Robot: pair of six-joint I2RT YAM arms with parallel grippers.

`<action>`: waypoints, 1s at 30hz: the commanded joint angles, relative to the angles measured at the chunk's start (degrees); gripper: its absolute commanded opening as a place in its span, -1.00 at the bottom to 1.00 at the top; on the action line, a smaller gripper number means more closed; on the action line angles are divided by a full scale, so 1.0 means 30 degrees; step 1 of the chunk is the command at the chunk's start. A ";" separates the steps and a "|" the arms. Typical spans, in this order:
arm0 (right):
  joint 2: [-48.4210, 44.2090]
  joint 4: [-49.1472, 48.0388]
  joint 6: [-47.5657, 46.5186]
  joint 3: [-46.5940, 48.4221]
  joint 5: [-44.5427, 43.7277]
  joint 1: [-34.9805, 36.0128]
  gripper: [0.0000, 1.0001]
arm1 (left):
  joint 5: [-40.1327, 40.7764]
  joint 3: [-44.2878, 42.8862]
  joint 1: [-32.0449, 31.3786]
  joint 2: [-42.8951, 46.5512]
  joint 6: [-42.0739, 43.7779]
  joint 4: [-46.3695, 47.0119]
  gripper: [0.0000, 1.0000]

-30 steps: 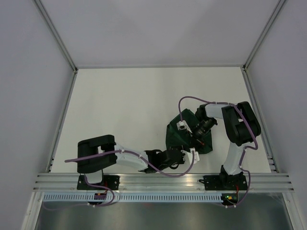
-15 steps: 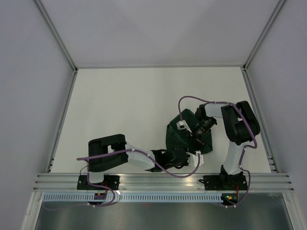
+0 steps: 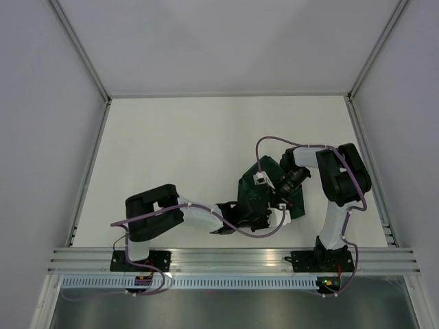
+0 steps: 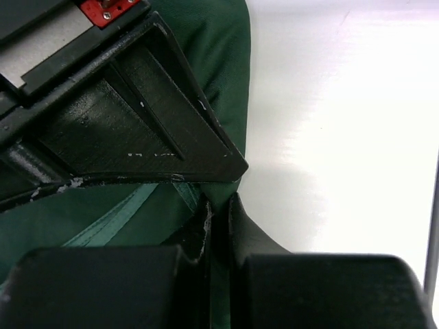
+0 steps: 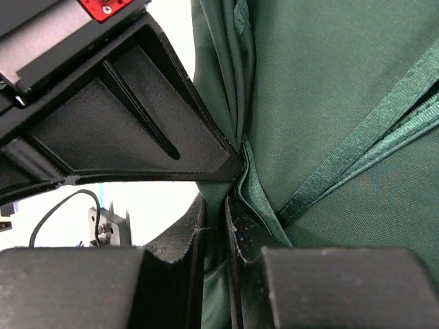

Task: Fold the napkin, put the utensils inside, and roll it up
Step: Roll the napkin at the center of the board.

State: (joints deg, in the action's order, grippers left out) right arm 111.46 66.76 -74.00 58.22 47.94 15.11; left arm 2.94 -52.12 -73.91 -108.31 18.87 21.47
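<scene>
Left gripper (image 4: 218, 209) pinched closed, right gripper (image 5: 221, 204) clamped, wrists close together

Pretty clearly a robotics lab, some kind of test cell, not anybody's home or kitchen. Two small robot arms, a left arm (image 3: 154, 212) and a right arm (image 3: 346, 178), are bolted to an aluminium rail (image 3: 226, 257) along the near edge of a plain white table (image 3: 185, 151). Purple cables (image 3: 274, 139) loop along both arms, and a slotted cable duct (image 3: 226, 281) runs just below the rail. The table is boxed in by blank pale panels (image 3: 226, 41) held in metal frame posts (image 3: 79, 49). The one household thing in there is a green napkin (image 3: 248, 195), lying among all that hardware.
</scene>
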 commanded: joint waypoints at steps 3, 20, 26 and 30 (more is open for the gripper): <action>-0.0294 -0.2154 -0.0123 0.0282 -0.0161 -0.0028 -0.57 | -0.4638 -0.0820 0.0992 -0.0692 -0.2509 -0.3202 -0.95; -0.5305 -0.3067 0.2373 0.2685 0.1274 -0.4889 0.19 | -1.2373 -0.1580 0.5064 -0.2186 -0.7694 -0.4110 -0.95; -0.9109 -0.4671 0.2136 -0.0151 0.0398 -0.6093 0.21 | -1.4131 -0.3918 0.6325 -0.3240 -0.9278 -0.6972 -0.95; -1.2183 -0.5642 0.1553 -0.2874 -0.0160 -0.5685 0.25 | -1.5478 -0.5388 0.7026 -0.4615 -1.0449 -0.8445 -0.95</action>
State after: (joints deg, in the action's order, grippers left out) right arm 79.96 53.25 -66.39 53.82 46.89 -3.05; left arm -41.06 -66.15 -54.39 -117.62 -7.75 6.55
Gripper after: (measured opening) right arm 0.620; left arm 0.066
